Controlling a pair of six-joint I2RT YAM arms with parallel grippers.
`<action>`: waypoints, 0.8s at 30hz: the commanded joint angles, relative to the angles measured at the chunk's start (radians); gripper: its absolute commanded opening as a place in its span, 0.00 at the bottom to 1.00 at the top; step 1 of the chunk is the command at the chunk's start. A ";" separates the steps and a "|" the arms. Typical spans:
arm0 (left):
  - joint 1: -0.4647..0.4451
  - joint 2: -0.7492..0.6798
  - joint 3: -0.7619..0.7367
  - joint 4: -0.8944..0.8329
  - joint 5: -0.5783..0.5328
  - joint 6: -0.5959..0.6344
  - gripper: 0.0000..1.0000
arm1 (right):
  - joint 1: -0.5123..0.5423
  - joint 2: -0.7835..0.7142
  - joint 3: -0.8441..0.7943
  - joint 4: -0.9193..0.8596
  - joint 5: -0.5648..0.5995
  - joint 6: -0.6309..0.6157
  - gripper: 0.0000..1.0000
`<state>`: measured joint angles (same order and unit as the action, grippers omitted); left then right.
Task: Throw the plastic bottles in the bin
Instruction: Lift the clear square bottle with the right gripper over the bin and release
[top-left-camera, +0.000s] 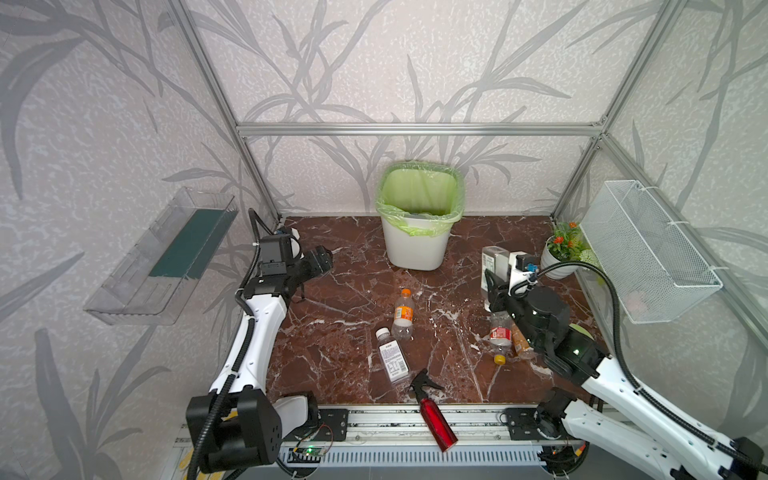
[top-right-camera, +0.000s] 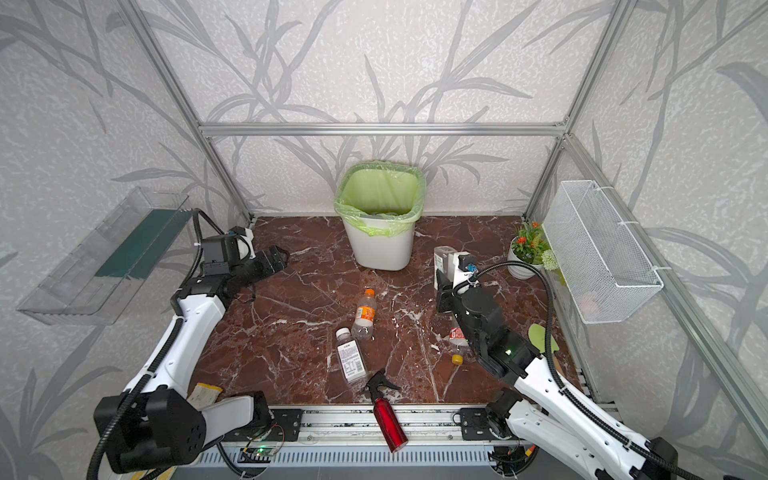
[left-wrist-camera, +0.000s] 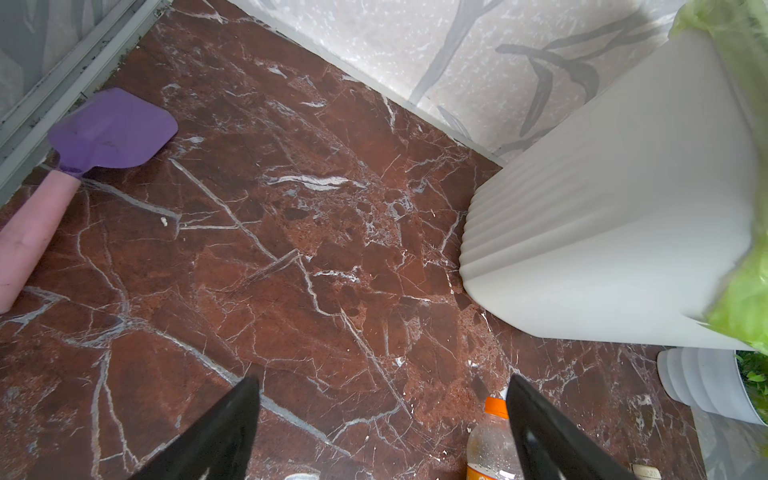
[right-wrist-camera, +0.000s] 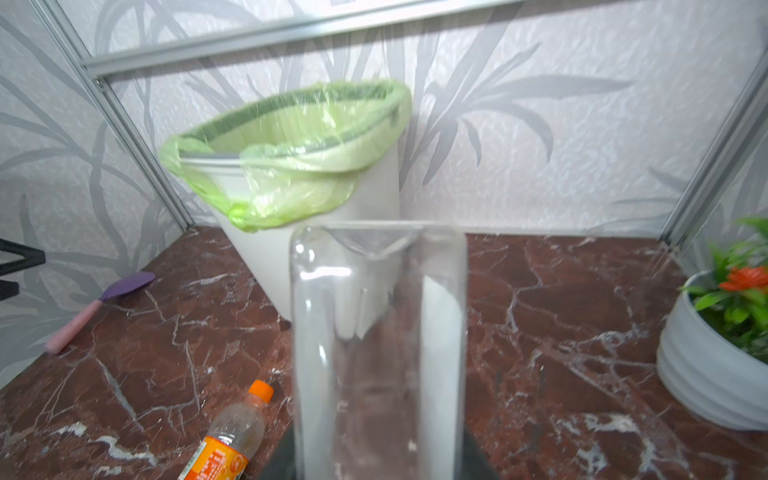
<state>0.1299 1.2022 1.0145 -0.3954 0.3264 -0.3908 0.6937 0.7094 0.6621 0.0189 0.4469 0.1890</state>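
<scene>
Right hand (top-left-camera: 491, 287) clamped on the clear bottle (top-left-camera: 493, 259), bin (top-left-camera: 415, 253) ahead: lift it clear of the rim, centre over the mouth, then release. Left hand (left-wrist-camera: 382, 380) gapes empty.

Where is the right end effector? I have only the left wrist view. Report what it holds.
Observer: The right end effector is shut on a clear bottle, held above the table, short of the bin.
Operator: Name the bottle nearest the orange-capped one I can see.
Observer: A white-capped bottle lies flat next to the orange-capped bottle, farther from the bin.
</scene>
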 joint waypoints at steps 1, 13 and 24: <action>0.002 -0.009 -0.006 0.029 0.007 0.026 0.91 | -0.003 -0.080 -0.024 0.143 0.056 -0.153 0.36; -0.005 -0.057 -0.025 0.067 0.035 0.039 0.91 | -0.214 0.509 0.661 0.168 -0.426 -0.079 0.31; -0.060 -0.099 -0.002 0.003 0.031 0.013 0.93 | -0.316 0.718 0.967 -0.034 -0.540 -0.045 0.95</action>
<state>0.0841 1.1118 0.9989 -0.3676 0.3397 -0.3679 0.4305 1.5635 1.6943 -0.0376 -0.0639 0.1131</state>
